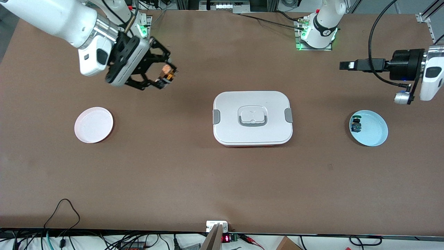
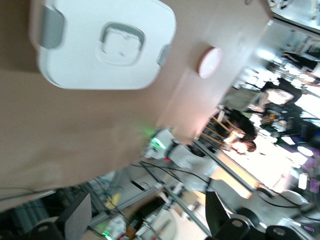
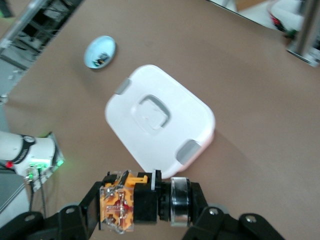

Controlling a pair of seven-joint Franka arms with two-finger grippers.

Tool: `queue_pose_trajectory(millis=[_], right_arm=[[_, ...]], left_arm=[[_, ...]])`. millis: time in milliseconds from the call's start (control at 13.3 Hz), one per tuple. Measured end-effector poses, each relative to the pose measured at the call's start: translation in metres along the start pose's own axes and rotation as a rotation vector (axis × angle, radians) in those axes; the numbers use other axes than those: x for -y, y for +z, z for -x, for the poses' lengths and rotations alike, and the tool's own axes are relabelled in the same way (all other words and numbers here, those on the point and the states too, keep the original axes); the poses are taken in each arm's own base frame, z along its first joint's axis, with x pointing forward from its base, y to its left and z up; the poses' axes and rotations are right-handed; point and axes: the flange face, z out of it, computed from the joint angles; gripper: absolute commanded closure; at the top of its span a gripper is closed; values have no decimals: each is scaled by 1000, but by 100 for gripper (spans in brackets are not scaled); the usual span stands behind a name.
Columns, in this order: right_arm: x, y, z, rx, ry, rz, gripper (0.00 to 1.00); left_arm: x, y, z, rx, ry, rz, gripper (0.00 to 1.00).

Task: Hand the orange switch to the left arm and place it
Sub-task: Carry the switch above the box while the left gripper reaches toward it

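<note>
- Box [image 1: 253, 118]: your landmark, a flat white container lying closed at mid-table, with grey clips at both short ends and a grey-edged handle recess in the lid.
- Right gripper [image 1: 165, 77]: you have it raised over bare table toward the right arm's end from the box, fingers clamped on the orange switch.
- Orange switch [image 1: 168, 73]: you will find it crosswise between those fingertips, up in the air. In the right wrist view the switch [image 3: 145, 201] shows an orange-and-brass end, a black body and a metal ring.
- Left gripper [image 1: 348, 65]: you have it in the air toward the left arm's end from the box, lying level with its tip toward the box; fingers spread wide, nothing between them.
- Pink plate [image 1: 93, 124]: toward the right arm's end from the box, on the table.
- Blue plate [image 1: 373, 130]: toward the left arm's end from the box.
- Small black part [image 1: 356, 124]: blue and green bits, lying in the blue plate at the edge nearest the box.
</note>
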Motion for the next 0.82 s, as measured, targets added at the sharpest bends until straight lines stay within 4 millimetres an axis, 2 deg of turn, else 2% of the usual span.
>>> queue_pose_trajectory(millis=[225, 524, 674, 824], right_arm=[[30, 12, -12, -113, -134, -184, 100], [44, 28, -19, -233, -290, -341, 100], [42, 43, -21, -285, -372, -392, 100], [44, 57, -25, -363, -437, -452, 100]], left_arm=[[-14, 32, -9, 76, 1, 153, 0], [-57, 77, -17, 74, 26, 321, 0], [-77, 98, -13, 62, 38, 349, 0], [-97, 126, 8, 34, 43, 403, 0]])
